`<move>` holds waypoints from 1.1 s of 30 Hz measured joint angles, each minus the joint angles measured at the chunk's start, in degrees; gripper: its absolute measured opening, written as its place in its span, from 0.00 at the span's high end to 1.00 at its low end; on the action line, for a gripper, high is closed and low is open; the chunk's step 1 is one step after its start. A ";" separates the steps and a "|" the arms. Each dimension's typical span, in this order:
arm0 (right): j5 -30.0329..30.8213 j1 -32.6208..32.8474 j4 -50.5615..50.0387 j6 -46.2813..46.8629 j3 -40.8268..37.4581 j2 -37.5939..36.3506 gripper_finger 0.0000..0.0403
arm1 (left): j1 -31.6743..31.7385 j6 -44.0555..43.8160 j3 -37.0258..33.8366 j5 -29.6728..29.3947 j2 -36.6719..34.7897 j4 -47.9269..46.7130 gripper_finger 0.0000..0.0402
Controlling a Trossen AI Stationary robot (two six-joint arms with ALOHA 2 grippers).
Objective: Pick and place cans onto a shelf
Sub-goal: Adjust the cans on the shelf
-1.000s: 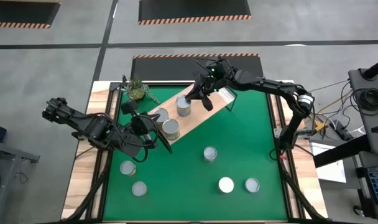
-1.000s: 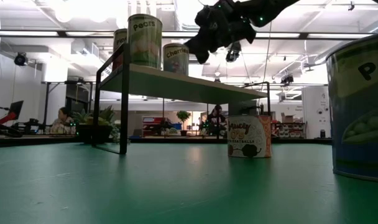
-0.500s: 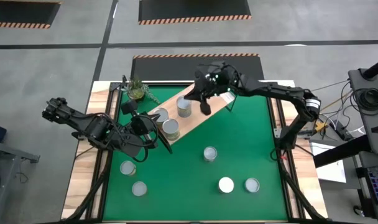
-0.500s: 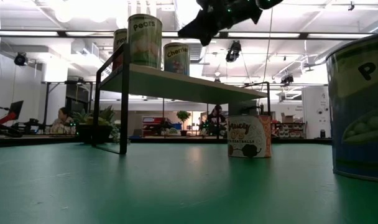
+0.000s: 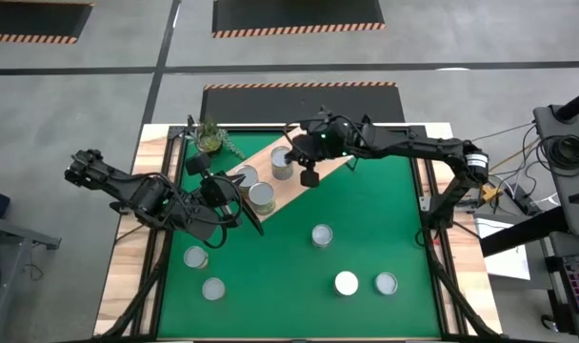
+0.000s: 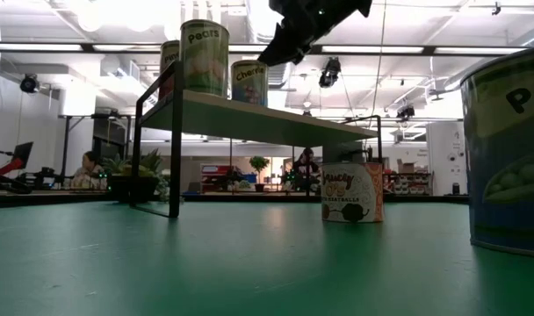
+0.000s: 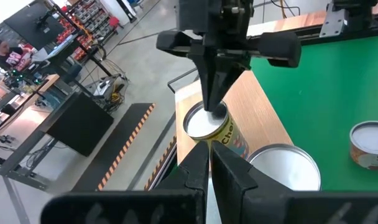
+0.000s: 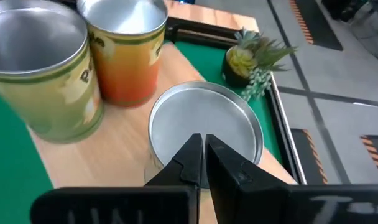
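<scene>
Three cans [image 5: 259,183] on the wooden shelf [image 5: 309,181] at centre of the high view, five on the green mat [image 5: 366,238] below, closed right gripper [image 5: 308,175] empty above the Cherries can [image 6: 248,83], label legible only in low and left wrist views, left gripper [image 5: 254,225] shut at centre left

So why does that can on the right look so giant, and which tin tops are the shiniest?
Low view: the can sits right beside the camera, so it looms huge and gets cut off at the picture's edge. High view: one lid on the green mat glares pure white. Right wrist view: the lid under the right gripper shines softly.
</scene>
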 joint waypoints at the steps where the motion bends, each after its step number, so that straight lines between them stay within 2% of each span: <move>1: -0.13 0.02 -0.79 -0.32 0.07 -0.01 0.97 | 0.00 0.00 0.00 0.00 0.00 0.06 1.00; 12: -1.07 0.29 -5.41 -1.89 1.80 -0.77 0.97 | 0.00 0.02 0.00 0.00 0.02 0.11 1.00; 21: -1.04 0.24 2.75 -0.71 2.47 0.48 0.97 | 0.00 0.02 0.00 0.00 0.02 0.09 1.00; 28: -1.11 0.26 1.16 -1.82 2.43 3.50 0.97 | 0.00 0.03 0.00 -0.01 0.02 0.03 1.00; 33: -4.94 0.76 -1.08 -1.84 2.52 3.54 0.97 | 0.00 0.04 0.00 0.00 0.02 0.03 1.00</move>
